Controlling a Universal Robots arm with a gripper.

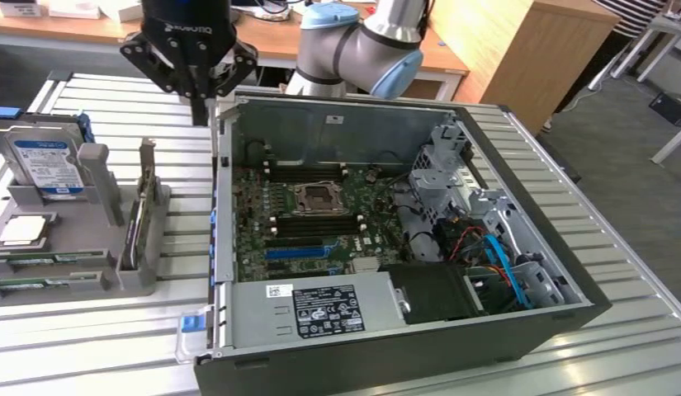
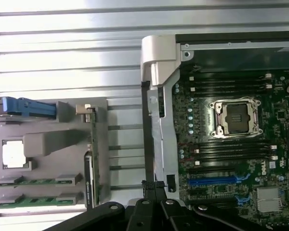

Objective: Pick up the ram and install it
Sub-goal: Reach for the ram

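Exterior view: end effector (image 1: 201,111) by computer case (image 1: 318,132); ram (image 1: 43,262) beside upright card (image 1: 145,198).

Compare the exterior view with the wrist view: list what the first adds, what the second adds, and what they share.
Exterior view: the arm's blue-capped joints, the power supply with its label, the drive bay's blue and orange cables, a wooden cabinet.
Wrist view: the Dell logo on the motherboard.
Both: the shut gripper, the CPU socket, the blue slot, and two ram sticks lying in the gray holder.
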